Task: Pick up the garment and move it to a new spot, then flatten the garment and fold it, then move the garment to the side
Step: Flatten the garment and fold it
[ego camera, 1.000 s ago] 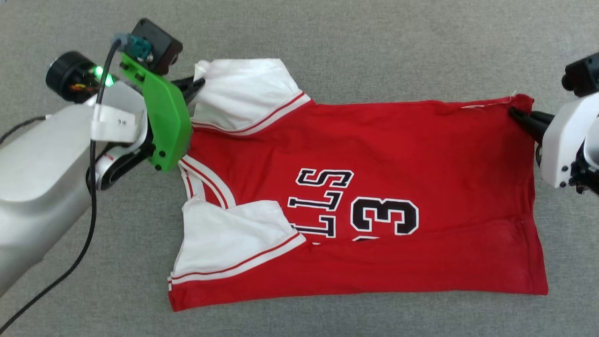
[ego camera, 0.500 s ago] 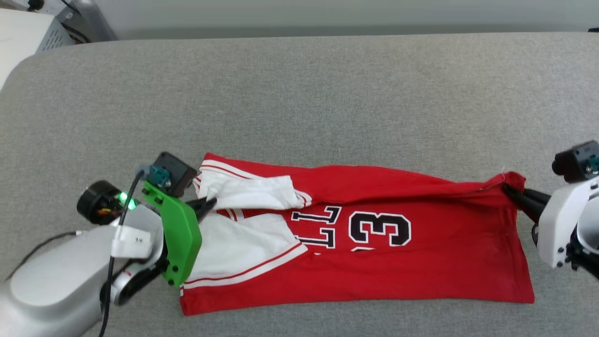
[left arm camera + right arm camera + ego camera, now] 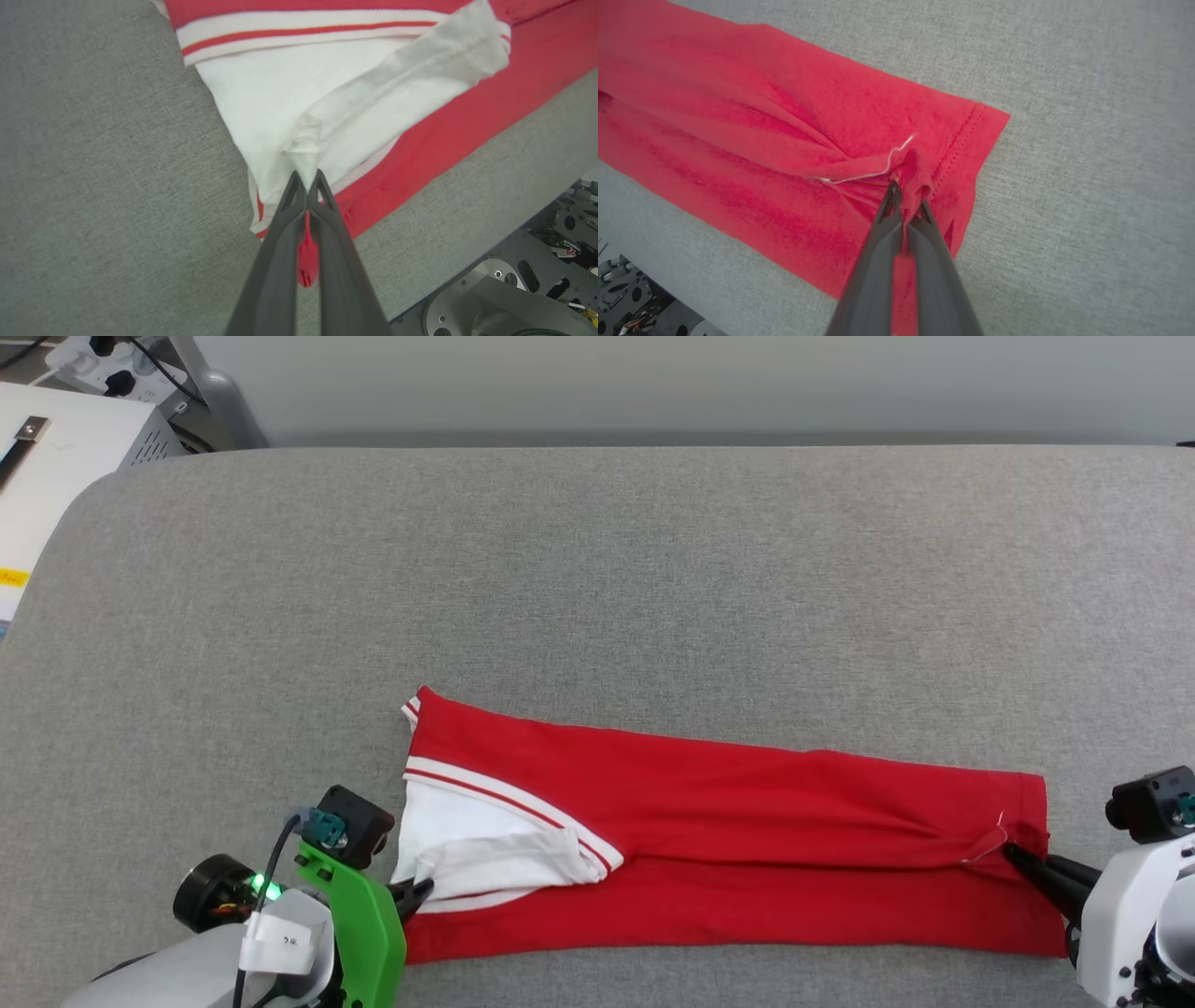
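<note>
Head view gives you the garment (image 3: pixel 728 840) lying as a long, narrow band on the near part of the grey padded surface (image 3: pixel 597 569), running left to right with plain red cloth facing up. At its left end a white sleeve (image 3: pixel 467 821) with red-and-white striped trim lies folded on top of the red.

Your left gripper (image 3: pixel 422 892) sits at the near left end of the band, just beside a green bracket (image 3: pixel 359 924) on that wrist. It is pinching the sleeve: in the left wrist view the two dark fingers (image 3: pixel 282 242) meet at their tips on a bunched white fold, with a sliver of red cloth between them lower down.

Your right gripper (image 3: pixel 1013 852) is at the right end of the band and it too is pinching. In the right wrist view its fingers (image 3: pixel 885 233) are pressed together on a small puckered ridge of red fabric just inside the stitched hem. A loose white thread (image 3: pixel 864 175) trails left from the pinch, and creases run from there along the band.

Off the surface at the far left you can see a white cabinet (image 3: pixel 56 457) with cables beside it
</note>
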